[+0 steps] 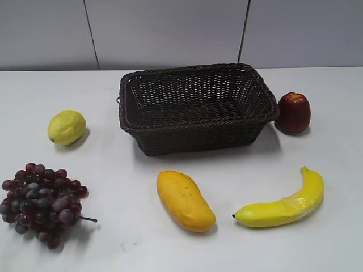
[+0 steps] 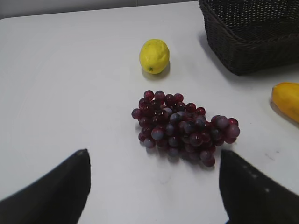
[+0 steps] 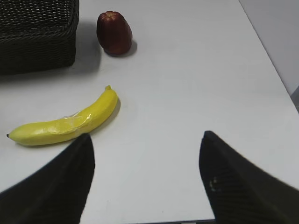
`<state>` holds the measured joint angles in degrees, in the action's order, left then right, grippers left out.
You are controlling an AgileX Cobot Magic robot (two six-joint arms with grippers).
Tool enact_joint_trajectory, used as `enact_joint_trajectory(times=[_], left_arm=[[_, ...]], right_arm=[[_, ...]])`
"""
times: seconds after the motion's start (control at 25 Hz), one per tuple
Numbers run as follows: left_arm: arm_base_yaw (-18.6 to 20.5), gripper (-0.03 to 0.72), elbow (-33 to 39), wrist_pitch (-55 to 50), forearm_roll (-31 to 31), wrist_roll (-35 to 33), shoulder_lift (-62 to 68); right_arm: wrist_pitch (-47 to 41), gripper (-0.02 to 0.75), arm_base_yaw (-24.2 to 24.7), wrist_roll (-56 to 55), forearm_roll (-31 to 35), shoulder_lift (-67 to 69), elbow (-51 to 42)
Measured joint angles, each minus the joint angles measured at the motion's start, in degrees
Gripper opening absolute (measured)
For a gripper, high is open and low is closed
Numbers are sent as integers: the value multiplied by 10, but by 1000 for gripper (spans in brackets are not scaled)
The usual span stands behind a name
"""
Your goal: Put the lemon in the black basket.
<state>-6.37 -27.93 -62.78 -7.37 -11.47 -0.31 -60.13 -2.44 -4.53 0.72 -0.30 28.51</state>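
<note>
The lemon (image 1: 66, 127) is small, yellow-green and bumpy. It lies on the white table left of the black basket (image 1: 195, 122), and shows far ahead in the left wrist view (image 2: 154, 55). The woven basket is empty; a corner of it shows in the left wrist view (image 2: 252, 42) and in the right wrist view (image 3: 37, 42). My left gripper (image 2: 154, 161) is open and empty, well short of the lemon, with the grapes in between. My right gripper (image 3: 145, 142) is open and empty over bare table. Neither gripper shows in the exterior view.
A bunch of dark red grapes (image 1: 41, 203) (image 2: 187, 128) lies front left, between my left gripper and the lemon. An orange-yellow mango (image 1: 185, 200) lies front centre. A banana (image 1: 283, 205) lies front right. A dark red fruit (image 1: 293, 112) stands right of the basket.
</note>
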Motion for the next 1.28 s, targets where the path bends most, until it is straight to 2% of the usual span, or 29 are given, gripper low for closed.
enact_joint_trajectory(times=[0.44,0.84,1.08,1.28], left_arm=[[0,641,0,0,0,0,0],[0,599,-2,8,0,0,1],[0,599,-13,140,-22,0,105],[0,599,-15,280,-55,0,290]], right_arm=[[0,571,0,0,0,0,0],[0,571,0,0,0,0,0],[0,571,0,0,0,0,0],[0,571,0,0,0,0,0]])
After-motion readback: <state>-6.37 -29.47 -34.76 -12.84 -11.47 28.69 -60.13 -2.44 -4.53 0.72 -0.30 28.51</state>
